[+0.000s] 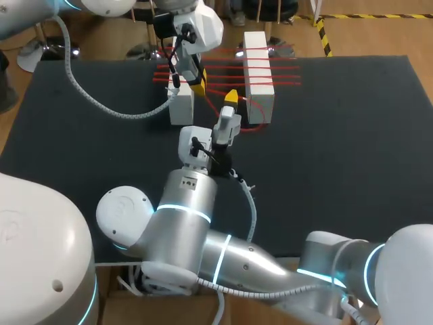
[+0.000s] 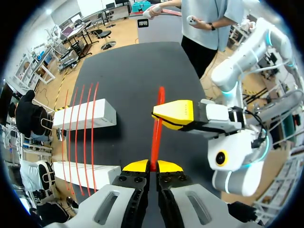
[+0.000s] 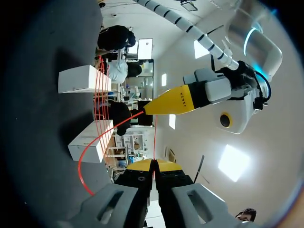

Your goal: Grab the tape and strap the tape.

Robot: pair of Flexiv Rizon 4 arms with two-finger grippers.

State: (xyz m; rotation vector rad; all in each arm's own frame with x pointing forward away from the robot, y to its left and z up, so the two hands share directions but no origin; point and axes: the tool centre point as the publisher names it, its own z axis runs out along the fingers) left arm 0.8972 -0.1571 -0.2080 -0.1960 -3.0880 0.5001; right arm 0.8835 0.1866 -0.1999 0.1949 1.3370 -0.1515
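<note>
Where red tape point(image 2: 157, 137) spans white blocks point(image 1: 258, 74), the table point(image 1: 352, 135) looks dark-matted.

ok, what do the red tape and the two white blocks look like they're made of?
The red tape looks like thin, flexible plastic or cord with a slight sheen. It runs in straight strands across the blocks and sags into a loose curve where it is slack. I can't tell whether it is flat or round. The white blocks look rigid, matte and sharp-edged. They could be foam, painted wood or plastic, but it's unclear which.

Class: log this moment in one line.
left hand: shut on tape | right hand: shut on tape | tape: strung across white blocks
</note>
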